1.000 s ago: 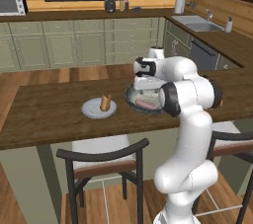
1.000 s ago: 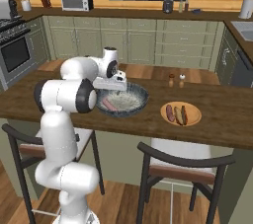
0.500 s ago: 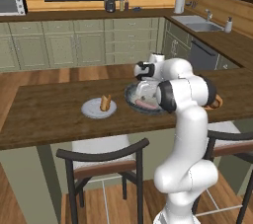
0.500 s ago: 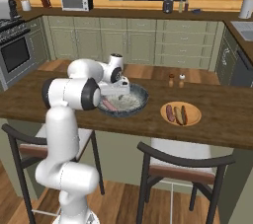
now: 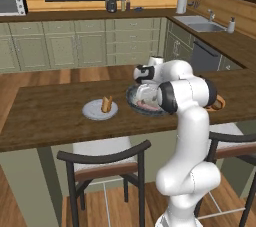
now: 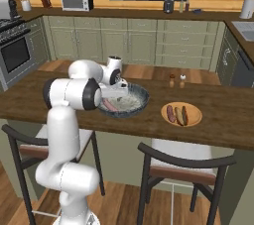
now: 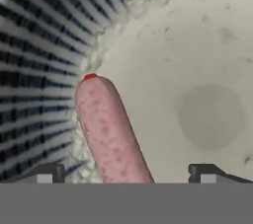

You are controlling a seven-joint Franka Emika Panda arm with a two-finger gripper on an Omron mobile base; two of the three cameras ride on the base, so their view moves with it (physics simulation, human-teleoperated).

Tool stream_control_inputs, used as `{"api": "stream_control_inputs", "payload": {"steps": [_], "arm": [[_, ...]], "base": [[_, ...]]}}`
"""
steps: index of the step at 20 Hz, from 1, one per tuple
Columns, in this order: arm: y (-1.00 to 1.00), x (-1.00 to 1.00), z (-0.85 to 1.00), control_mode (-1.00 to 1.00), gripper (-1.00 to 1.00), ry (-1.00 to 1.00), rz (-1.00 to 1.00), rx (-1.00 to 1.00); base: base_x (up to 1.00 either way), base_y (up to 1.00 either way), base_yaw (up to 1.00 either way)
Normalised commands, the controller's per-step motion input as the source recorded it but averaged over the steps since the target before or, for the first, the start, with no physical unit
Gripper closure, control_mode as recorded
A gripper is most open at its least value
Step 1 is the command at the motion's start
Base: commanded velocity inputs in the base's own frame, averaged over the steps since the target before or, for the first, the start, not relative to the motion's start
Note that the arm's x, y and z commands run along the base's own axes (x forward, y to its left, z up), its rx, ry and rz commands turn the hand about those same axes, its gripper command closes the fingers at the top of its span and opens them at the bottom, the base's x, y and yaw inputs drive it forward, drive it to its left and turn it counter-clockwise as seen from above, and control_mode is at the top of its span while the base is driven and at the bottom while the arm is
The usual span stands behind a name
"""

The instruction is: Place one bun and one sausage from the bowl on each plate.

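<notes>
Left base view:
Bowl: the speckled bowl (image 5: pixel 145 102) sits on the wooden counter (image 5: pixel 50 116), partly hidden by the arm's white elbow.
Gripper: the hand (image 5: pixel 146 74) hangs over the bowl's 12 o'clock rim; the fingers are hidden, so I cannot tell their state here.
Pale plate: the grey-white plate (image 5: pixel 96 111) lies at 9 o'clock from the bowl, well apart, with one bun (image 5: pixel 106 104) on it.
Tan plate: only an orange edge (image 5: pixel 220 103) shows at 3 o'clock, behind the arm.

Right base view:
Bowl: the bowl (image 6: pixel 130 102) stands on the counter (image 6: pixel 228 120) with a pink sausage (image 6: pixel 110 105) lying in its 8 o'clock part.
Gripper: the hand (image 6: pixel 117 79) points down into the bowl near its 10 o'clock rim; fingers not visible.
Tan plate: the tan plate (image 6: pixel 195 118) sits at 3 o'clock from the bowl, just beside it, carrying one sausage and a bun (image 6: pixel 177 114) side by side.
Shakers: two small shakers (image 6: pixel 176 81) stand behind that plate, at 12 o'clock.

Hand view:
Sausage: the sausage (image 7: pixel 109 131) lies on the bowl's pale floor (image 7: pixel 197 70), running from 6 towards 11 o'clock, its tip at the ribbed dark wall.
Gripper: the gripper (image 7: pixel 129 172) has its two fingertips (image 7: pixel 45 173) spread wide, one either side of the sausage, not touching it.
</notes>
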Motion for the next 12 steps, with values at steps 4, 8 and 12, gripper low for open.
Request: {"api": "stream_control_inputs", "payload": {"steps": [4,8,12], "arm": [[0.03,0.09,-0.19,-1.00,-1.00,0.03,0.04,0.00],[0.01,0.00,-0.35,-1.00,-1.00,0.00,0.06,0.00],[0.11,0.00,-0.36,-1.00,-1.00,0.02,0.07,0.00]], "base": [[0.00,0.00,0.00],[0.00,0.00,0.00],[0.00,0.00,0.00]]}}
